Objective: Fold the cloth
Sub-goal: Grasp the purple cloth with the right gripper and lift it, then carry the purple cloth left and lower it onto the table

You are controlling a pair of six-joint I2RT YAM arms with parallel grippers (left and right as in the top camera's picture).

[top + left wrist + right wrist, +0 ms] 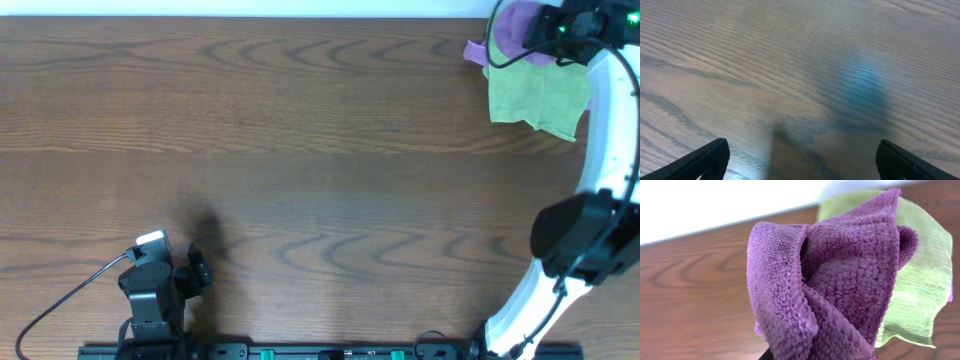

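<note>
From above, you'll find the cloth at the far right corner of the table, bunched into a crumpled lump rather than lying flat. The thin purple corner that pokes out to the left is another cloth, lying under the green one. The lump partly overlaps the top of the green cloth, which lies spread just nearer to you. Your right claw sits right at the purple lump. Your left claw is well apart from all this, near the front left.

In the left wrist view, your left claw stands with its jaws spread wide; only the two fingers show at the bottom corners, over bare wood, holding nothing.

In the right wrist view, the cloth fills most of the frame as an upright bundle, its folds running from the bottom up to a peak at the upper right. The green cloth shows behind it. The bundle hides the claw almost entirely, but the jaws are closed, and they appear to be pinching the purple cloth at its base.
</note>
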